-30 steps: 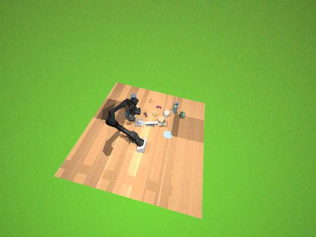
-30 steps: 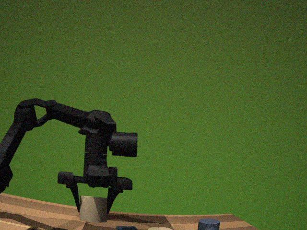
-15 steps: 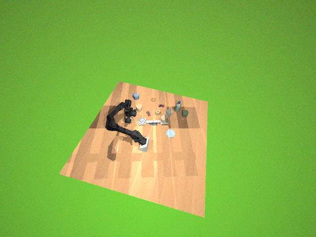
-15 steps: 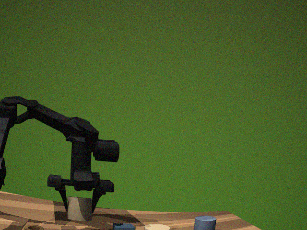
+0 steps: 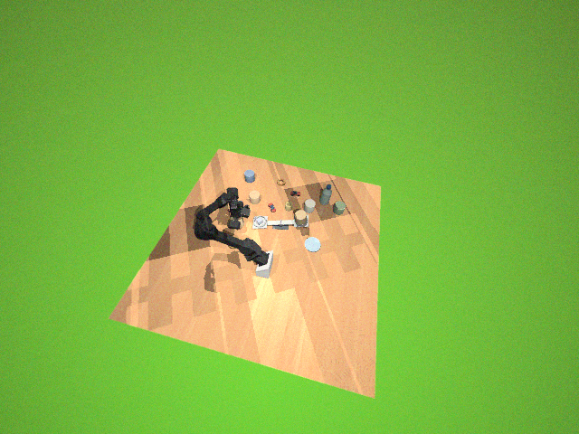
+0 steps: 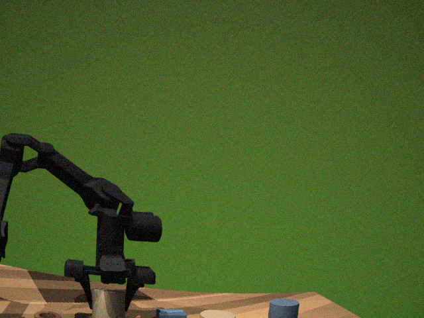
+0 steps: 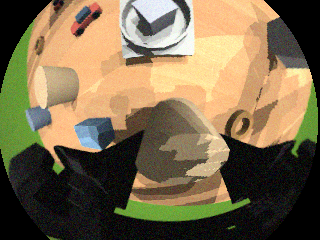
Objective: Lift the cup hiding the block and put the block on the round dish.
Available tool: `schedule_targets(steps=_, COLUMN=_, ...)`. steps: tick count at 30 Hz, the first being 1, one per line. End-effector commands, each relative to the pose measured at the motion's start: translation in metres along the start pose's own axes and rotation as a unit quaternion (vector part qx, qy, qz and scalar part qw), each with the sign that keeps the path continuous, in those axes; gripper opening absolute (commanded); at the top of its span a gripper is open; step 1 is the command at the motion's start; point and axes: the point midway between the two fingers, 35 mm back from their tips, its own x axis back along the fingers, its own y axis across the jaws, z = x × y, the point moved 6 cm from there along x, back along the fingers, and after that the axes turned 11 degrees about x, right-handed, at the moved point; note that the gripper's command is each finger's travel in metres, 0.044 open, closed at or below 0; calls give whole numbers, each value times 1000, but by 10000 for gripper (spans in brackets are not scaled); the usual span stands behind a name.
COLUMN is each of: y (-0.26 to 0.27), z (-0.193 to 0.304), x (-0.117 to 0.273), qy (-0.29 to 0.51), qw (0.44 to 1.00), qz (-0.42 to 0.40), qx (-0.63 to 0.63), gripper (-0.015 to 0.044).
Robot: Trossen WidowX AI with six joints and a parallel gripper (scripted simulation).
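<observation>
My gripper (image 6: 108, 306) (image 7: 176, 134) is shut on one beige-grey cup (image 6: 108, 301) (image 7: 175, 160), to the left of the balance. The cup's lower end is cut off in the exterior view, so its height above the table cannot be told. The pale block (image 5: 260, 221) (image 7: 156, 14) sits uncovered on the left pan of the balance (image 5: 280, 222) (image 7: 187, 49). The other cup (image 5: 300, 217), tan, stands upright on the right pan. The round pale-blue dish (image 5: 312, 244) lies in front of the balance's right end and has nothing on it.
A blue block (image 6: 171, 313) (image 7: 95, 134) and a ring (image 7: 236, 122) lie on either side of the held cup. Behind the balance stand a beige cylinder (image 5: 254, 197) (image 7: 62, 86), a blue cylinder (image 5: 250, 175) (image 6: 283, 309), a toy car (image 5: 271, 207) (image 7: 86, 19), a grey cylinder (image 5: 309, 205) and a bottle (image 5: 325, 194).
</observation>
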Motion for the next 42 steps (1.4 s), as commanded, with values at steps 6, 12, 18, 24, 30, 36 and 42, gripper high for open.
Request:
schedule_targets(steps=6, y=0, z=-1, x=-9, qy=-2, qw=1000, qz=0, qx=-3, gripper=0)
schedule_targets(steps=12, y=0, z=-1, x=-19, qy=-2, qw=1000, qz=0, qx=-3, gripper=0)
schedule_targets(steps=18, y=1, z=0, x=-18, qy=0, qw=1000, qz=-3, qx=0, gripper=79)
schedule_targets(steps=24, y=1, z=0, x=-18, qy=0, qw=1000, qz=-3, qx=0, gripper=236)
schedule_targets(steps=30, y=1, z=0, x=-18, qy=0, qw=1000, qz=-3, qx=0, gripper=394)
schedule_targets(steps=36, y=0, z=-1, x=33, qy=-3, qw=1000, qz=0, qx=-3, gripper=440)
schedule_targets(steps=42, y=2, z=-6, x=39, qy=-10, qw=1000, qz=-6, qx=3, gripper=387)
